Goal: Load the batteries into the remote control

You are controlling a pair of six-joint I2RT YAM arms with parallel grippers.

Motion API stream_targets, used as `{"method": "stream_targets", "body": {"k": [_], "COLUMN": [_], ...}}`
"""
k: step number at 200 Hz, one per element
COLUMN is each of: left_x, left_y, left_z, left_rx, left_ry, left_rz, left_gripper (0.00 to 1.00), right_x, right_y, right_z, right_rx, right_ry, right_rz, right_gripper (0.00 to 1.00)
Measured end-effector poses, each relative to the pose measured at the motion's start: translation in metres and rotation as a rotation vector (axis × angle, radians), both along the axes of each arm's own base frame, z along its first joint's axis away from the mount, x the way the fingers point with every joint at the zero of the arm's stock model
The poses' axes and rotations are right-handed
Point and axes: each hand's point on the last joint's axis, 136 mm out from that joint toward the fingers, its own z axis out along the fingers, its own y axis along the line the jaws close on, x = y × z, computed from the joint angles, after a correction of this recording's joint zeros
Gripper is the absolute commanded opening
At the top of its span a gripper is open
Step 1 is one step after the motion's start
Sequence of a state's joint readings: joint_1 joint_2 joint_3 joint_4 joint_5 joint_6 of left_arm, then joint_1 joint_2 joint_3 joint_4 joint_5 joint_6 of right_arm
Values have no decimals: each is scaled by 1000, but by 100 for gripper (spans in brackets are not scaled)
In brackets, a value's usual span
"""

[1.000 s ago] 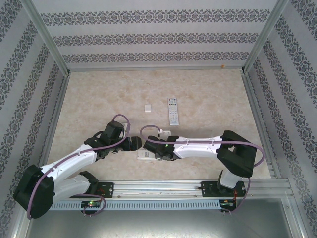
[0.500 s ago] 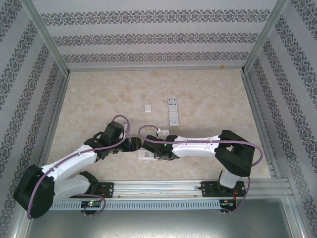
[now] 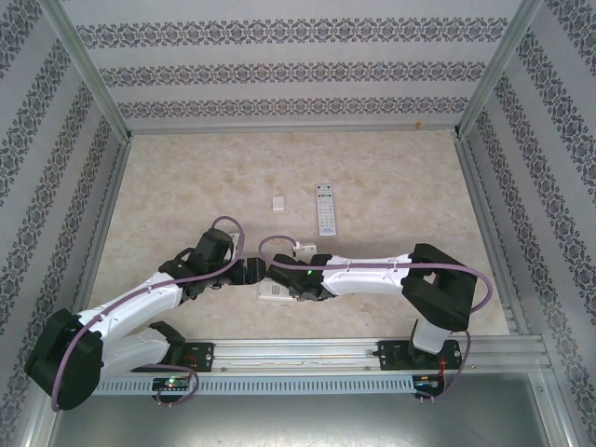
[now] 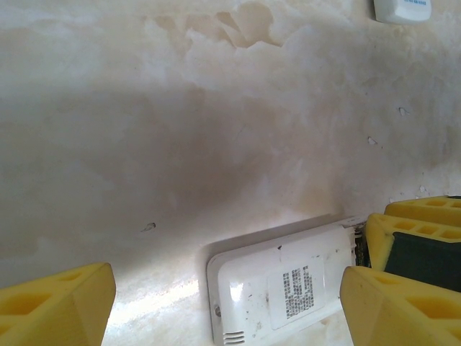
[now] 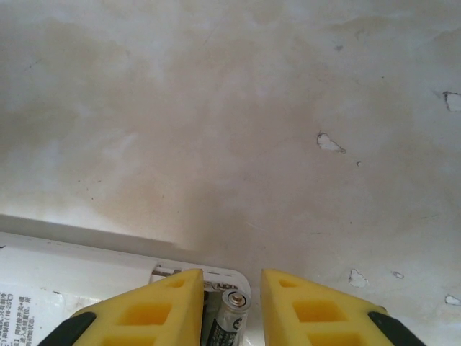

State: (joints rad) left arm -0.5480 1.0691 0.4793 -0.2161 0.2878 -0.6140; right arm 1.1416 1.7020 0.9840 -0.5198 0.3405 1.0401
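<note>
Pale beige marbled tabletop, blotched brownish. White wallpaper walls banded with grey floral stripes. Slim white plastic remote farther off; near white remote bearing a black barcode label. Dark grey cylindrical battery, silver-capped, between bright yellow foam pads of the right gripper. Purple cables over white-and-black arms.

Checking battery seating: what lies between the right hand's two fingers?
A battery, set in the white remote's open compartment, lies between the fingers; the right wrist view shows it.
</note>
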Motion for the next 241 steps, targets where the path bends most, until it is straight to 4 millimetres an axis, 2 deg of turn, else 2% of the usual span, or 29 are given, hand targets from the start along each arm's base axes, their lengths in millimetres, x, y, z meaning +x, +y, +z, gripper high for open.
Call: {"method": "stream_targets", "body": {"k": [51, 91, 154, 241], "left_x": [-9, -21, -32, -36], "left_y": [-5, -13, -19, -22], "left_z": [-9, -25, -36, -42], "left_rx": [-30, -61, -93, -115], "left_ry": [59, 158, 239, 265], "left_rz": [-19, -45, -63, -62], "left_gripper": [70, 64, 57, 48], "right_x": [2, 1, -6, -9], "right_y": [1, -11, -4, 0], "right_z": [19, 8, 6, -3], "right_rx": [117, 140, 173, 171], "right_ry": [13, 74, 124, 152], "right_rz": [-80, -158, -156, -156], "right_gripper": [23, 23, 19, 15]}}
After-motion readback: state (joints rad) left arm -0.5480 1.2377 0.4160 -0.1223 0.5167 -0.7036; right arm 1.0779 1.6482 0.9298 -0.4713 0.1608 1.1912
